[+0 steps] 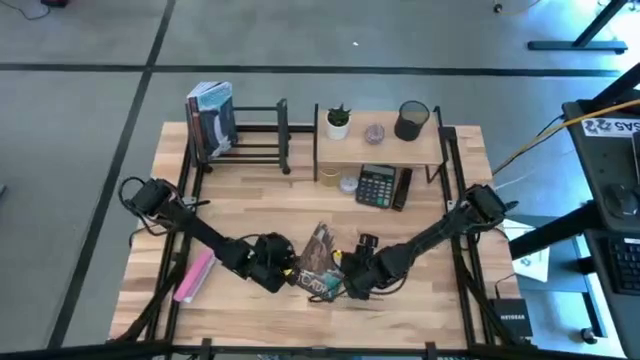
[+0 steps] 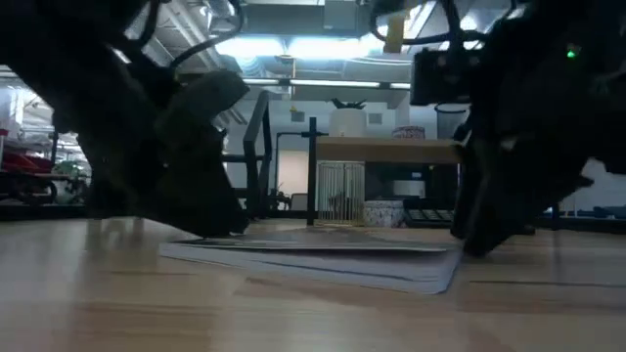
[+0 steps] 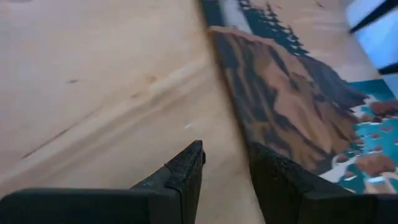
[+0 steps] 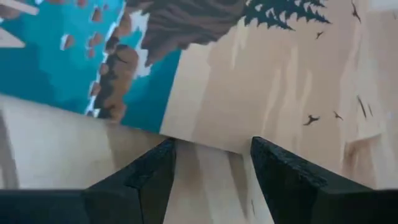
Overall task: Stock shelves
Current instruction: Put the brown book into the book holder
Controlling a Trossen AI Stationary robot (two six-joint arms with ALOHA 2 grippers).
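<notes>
At the lower middle of the high view, a book [image 1: 318, 263] lay flat on the table [image 1: 420, 225], the left gripper [image 1: 288, 272] and right gripper [image 1: 345, 280] flanking it, fingers apart. Toward the upper frame stood the black rack [image 1: 250, 135] and wooden shelf [image 1: 380, 150].

In the high view, a white label [image 1: 611, 126] on the dark equipment beside the surface reads roughly "SYS", with the rest cut off. A small black box [image 1: 510, 313] on the table carries white lettering, apparently "NETGEAR". Nothing else is legible.
</notes>
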